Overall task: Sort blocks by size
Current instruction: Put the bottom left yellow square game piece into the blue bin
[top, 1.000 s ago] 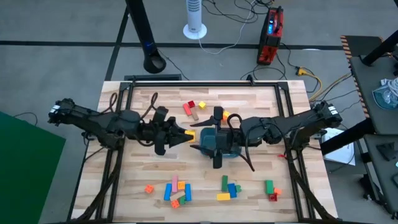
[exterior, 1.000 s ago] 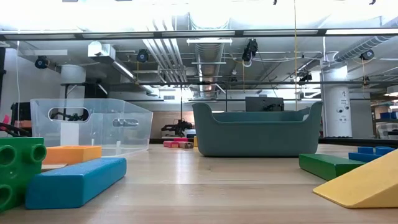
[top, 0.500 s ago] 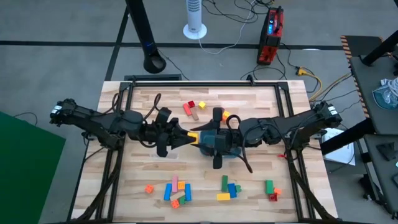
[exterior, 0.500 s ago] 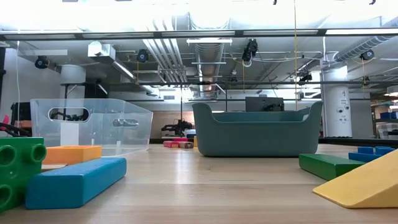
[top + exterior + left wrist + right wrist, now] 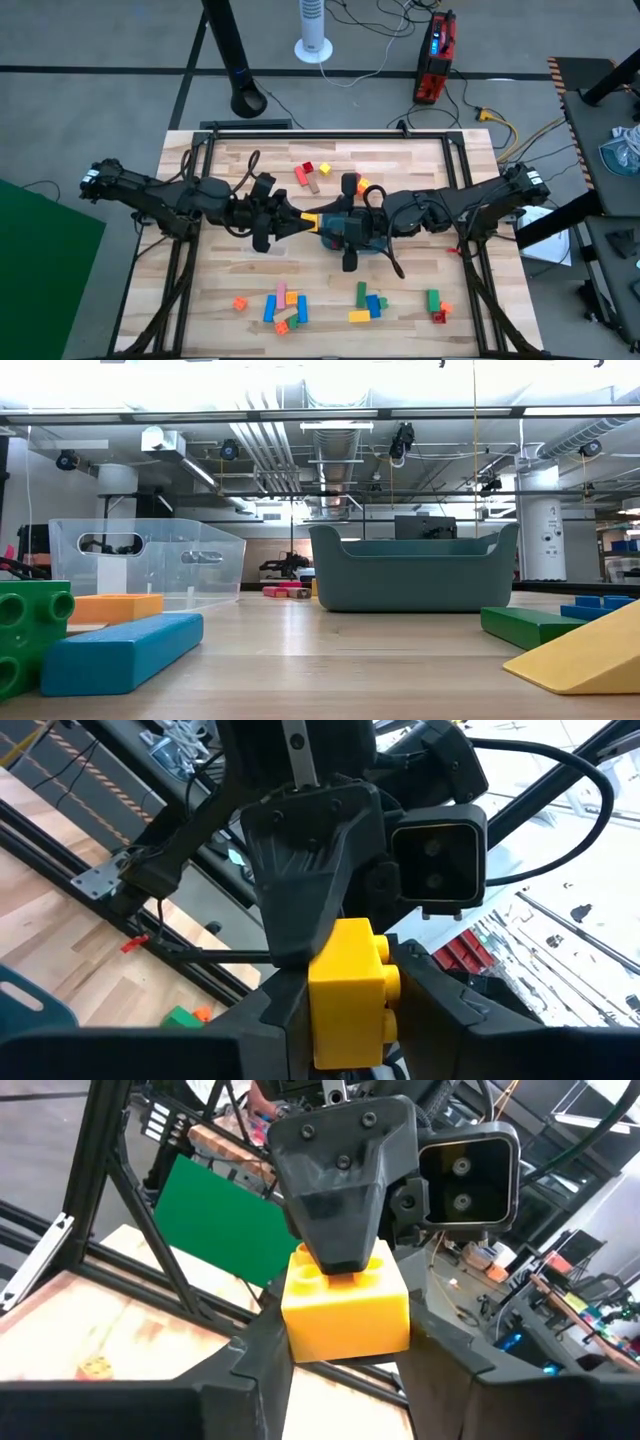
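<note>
Two grippers meet tip to tip above the middle of the table (image 5: 210, 290) — the left gripper (image 5: 305, 219) and the right gripper (image 5: 322, 219) both clamp one yellow block (image 5: 350, 988) between them, at the left rim of the teal tray (image 5: 362, 247). Loose blocks (image 5: 285, 306) lie in clusters along the front edge, a few more sit behind the tray, and the clear container (image 5: 145, 563) stands left of it in the low view.
</note>
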`<state>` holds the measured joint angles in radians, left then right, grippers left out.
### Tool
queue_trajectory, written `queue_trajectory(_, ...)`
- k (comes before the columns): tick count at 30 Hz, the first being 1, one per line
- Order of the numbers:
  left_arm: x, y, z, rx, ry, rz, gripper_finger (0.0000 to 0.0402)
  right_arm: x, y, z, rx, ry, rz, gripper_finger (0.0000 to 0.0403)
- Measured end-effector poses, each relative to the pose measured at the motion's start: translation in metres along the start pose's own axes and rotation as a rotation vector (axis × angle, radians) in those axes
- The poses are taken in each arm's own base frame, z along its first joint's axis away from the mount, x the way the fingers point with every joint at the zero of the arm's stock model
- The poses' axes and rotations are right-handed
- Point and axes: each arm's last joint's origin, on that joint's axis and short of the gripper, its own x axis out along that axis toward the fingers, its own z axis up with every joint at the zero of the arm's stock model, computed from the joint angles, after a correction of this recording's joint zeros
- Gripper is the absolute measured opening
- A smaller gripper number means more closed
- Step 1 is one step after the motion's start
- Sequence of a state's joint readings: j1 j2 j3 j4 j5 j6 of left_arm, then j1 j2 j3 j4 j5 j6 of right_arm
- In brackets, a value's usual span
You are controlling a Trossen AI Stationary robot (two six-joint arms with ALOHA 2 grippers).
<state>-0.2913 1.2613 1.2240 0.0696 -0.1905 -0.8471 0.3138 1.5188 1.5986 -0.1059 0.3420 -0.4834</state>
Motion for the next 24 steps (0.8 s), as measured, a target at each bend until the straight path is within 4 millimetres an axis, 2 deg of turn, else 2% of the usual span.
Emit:
queue_trajectory(3, 0.000, 0.000, 0.000, 0.001, 0.001, 0.002, 0.0101, 0.000, 0.000, 0.000, 0.008, 0.005, -0.010, 0.0157)
queue_trajectory(11, -0.008, 0.005, 0.000, 0.016, 0.041, 0.072, 0.0115, -0.004, -0.001, -0.006, 0.005, 0.098, -0.030, 0.0134)
queue_trajectory(18, -0.012, 0.010, 0.006, 0.021, 0.041, 0.105, 0.0123, -0.009, -0.003, -0.009, 0.044, 0.158, -0.062, 0.0146)
queue_trajectory(24, -0.024, 0.015, 0.006, 0.038, 0.100, 0.180, 0.0124, -0.016, -0.002, -0.031, 0.090, 0.389, -0.088, 0.0136)
